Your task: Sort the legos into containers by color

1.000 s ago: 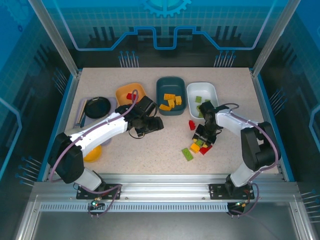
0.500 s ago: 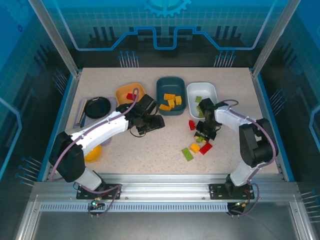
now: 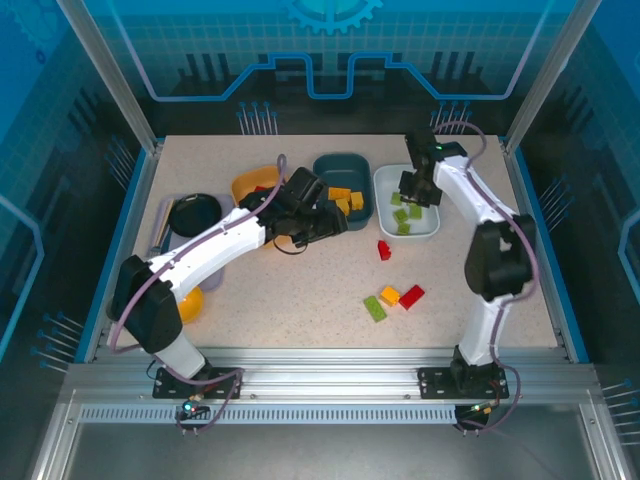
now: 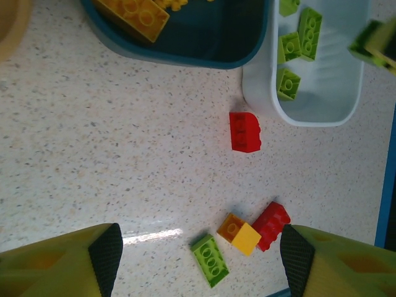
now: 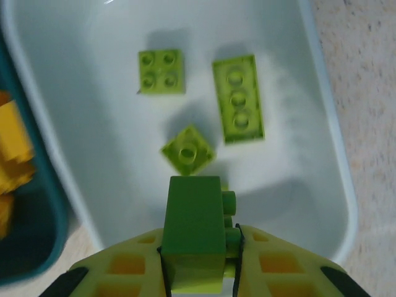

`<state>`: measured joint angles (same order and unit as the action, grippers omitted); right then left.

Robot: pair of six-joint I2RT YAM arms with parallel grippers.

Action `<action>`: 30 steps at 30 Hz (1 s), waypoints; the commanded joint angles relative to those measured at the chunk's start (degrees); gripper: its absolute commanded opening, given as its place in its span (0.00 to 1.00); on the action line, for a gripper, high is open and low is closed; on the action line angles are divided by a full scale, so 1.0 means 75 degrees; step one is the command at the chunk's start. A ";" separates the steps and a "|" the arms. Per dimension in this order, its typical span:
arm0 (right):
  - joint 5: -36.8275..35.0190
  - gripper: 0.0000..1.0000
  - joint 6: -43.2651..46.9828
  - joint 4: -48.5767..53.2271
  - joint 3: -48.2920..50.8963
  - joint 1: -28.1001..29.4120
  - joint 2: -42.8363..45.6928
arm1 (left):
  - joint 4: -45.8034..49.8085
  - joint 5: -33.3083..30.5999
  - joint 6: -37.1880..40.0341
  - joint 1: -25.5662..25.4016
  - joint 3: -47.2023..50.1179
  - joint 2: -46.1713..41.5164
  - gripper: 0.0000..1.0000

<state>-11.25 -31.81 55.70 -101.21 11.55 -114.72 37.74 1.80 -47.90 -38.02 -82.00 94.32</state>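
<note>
Right pincer (image 5: 197,250) grips 1 green brick (image 5: 193,216) directly above the white tub (image 5: 80,124). Left pincer (image 4: 198,257) is wide, short of the red brick (image 4: 245,131).

Speckled table (image 4: 93,154) seen between the left gripper's (image 4: 198,253) spread fingers (image 4: 102,260).
A dark teal plastic tub (image 4: 185,55) held orange-yellow bricks (image 4: 133,13); a white plastic tub (image 4: 315,117) beside it held green bricks (image 4: 309,25). A red brick (image 4: 245,131) lay near the white tub, apart from a touching cluster of green, orange-yellow and red bricks (image 4: 241,238).
</note>
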 commanded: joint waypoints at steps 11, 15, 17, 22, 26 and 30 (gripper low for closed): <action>-0.0365 0.10 0.1003 0.0864 -0.2286 -0.0262 -0.2279 | -0.0062 0.1124 -0.0337 -0.0138 -0.0278 0.0794 0.70; -0.0144 0.11 0.1017 0.0960 -0.2562 -0.0312 -0.2545 | -0.0063 0.1107 -0.0353 -0.0157 -0.0216 0.0778 0.70; -0.0029 0.12 0.1018 0.1069 -0.2724 -0.0303 -0.2772 | -0.0054 0.1093 -0.0375 -0.0165 -0.0219 0.0783 0.70; 0.0032 0.32 0.0889 0.1230 -0.2738 -0.0296 -0.2752 | -0.0002 0.1173 -0.0350 -0.0167 -0.0337 0.0893 0.70; 0.0084 0.52 0.0862 0.1130 -0.2537 -0.0240 -0.2061 | -0.0026 0.1450 -0.0147 -0.0221 -0.0592 0.1141 0.70; 0.0163 0.60 0.0730 0.0804 -0.1798 -0.0171 -0.0772 | 0.0498 0.1676 0.1002 -0.0585 -0.1681 0.1911 0.70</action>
<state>-11.33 -25.50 62.22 -117.47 10.09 -129.84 38.44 11.29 -47.05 -39.86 -88.97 105.16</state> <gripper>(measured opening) 0.587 0.701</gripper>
